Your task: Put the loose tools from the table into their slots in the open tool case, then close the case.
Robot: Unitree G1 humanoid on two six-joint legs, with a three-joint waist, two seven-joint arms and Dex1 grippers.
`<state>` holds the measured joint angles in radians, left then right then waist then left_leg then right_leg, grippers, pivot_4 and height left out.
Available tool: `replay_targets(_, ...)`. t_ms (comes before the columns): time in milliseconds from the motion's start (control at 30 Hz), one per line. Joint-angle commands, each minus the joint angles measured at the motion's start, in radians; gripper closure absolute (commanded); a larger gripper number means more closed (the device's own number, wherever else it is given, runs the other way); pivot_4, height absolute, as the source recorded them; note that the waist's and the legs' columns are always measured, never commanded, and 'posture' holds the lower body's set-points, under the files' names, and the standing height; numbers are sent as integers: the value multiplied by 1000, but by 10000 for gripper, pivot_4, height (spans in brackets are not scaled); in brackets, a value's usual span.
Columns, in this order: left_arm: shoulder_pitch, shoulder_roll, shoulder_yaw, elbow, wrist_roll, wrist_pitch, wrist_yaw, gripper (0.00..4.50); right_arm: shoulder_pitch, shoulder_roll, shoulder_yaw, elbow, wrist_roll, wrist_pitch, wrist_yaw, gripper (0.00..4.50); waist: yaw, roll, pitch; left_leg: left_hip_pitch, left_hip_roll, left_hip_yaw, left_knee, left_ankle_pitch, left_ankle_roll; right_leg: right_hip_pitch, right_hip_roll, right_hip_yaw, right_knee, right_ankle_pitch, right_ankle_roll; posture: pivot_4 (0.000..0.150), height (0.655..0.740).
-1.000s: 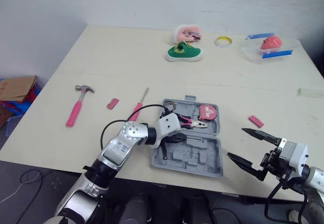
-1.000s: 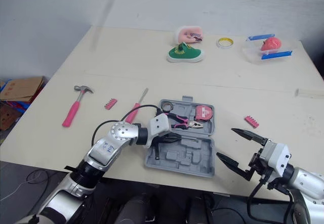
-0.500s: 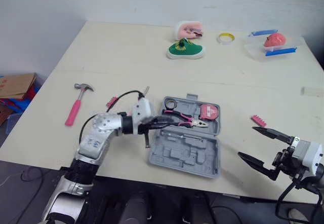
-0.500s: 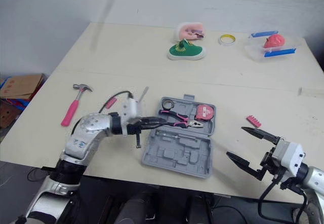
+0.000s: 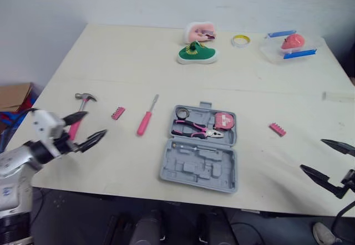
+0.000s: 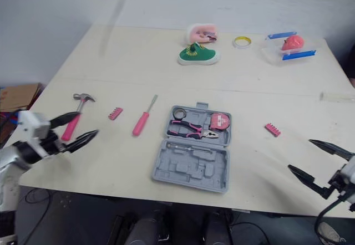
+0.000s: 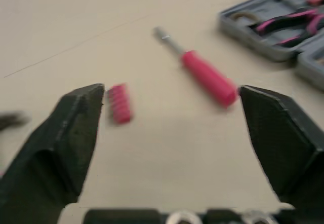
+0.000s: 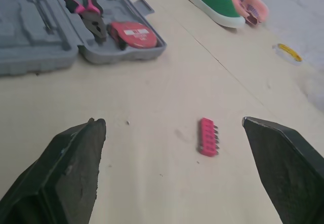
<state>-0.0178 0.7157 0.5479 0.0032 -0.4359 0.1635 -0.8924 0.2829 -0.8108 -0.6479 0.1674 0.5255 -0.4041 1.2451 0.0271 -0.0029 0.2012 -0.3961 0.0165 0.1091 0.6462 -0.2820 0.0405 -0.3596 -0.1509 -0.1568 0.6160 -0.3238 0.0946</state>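
We see the open tool case near the front edge of the table, with pliers and a tape measure in its far half. Left of the case lie a screwdriver, a bit strip and a hammer; a second bit strip lies to its right. The left gripper, fingers wide and empty, hovers well left of the case by the hammer. The right gripper, equally wide and empty, hovers right of the case.

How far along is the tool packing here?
Done: black-and-pink pliers and pink tape measure sit in the open grey plastic tool case. In hand: nothing; left end effector and right end effector are open. Remaining: pink-handled hammer, pink-handled screwdriver, two pink bit strips, closing the case.
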Motion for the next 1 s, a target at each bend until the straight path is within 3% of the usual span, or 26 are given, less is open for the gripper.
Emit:
replay_targets(33, 55, 20, 153, 64, -16, -26, 70, 601, 1, -18, -54, 95, -2, -66, 28, 0, 1, 0, 0, 0, 0, 0, 0, 0, 0, 0, 0, 0, -1, 0, 0, 1500, 7400)
replay_targets(167, 97, 69, 300, 269, 20, -78, 181, 601, -24, -39, -80, 248, -18, -130, 25, 0, -4, 0, 0, 0, 1, 0, -2, -1, -2, -1, 1, -1, -3, -1, -1, 1500, 7400)
replay_targets(400, 103, 180, 389, 546, 25, -148, 246, 601, -5, -57, -95, 418, -31, -211, 42, 0, -10, 0, 0, 0, 2, 3, -3, -3, -1, -1, 0, 0, -3, -1, -1, 1500, 7400)
replay_targets(633, 89, 154, 335, 500, 14, -127, 261, 601, -7, -38, -80, 476, -19, -238, 33, 0, -7, 0, 0, 5, 1, 5, -13, -3, -4, -1, 0, 2, -7, -1, -2, 1500, 7400)
replay_targets(767, 72, 122, 286, 405, -11, -71, 262, 601, -61, 11, -45, 348, 27, -163, -11, 0, -12, 0, 0, 7, 2, 6, -17, -1, -6, -1, 1, 2, -7, -2, -3, 1500, 7400)
replay_targets(1000, -33, 131, 143, 153, -54, 254, 350, 601, -148, 84, 68, 36, 110, -14, -38, 0, -28, 0, 0, 7, 2, 7, -16, 1, -7, -2, 1, 3, -2, -2, -4, 1500, 7400)
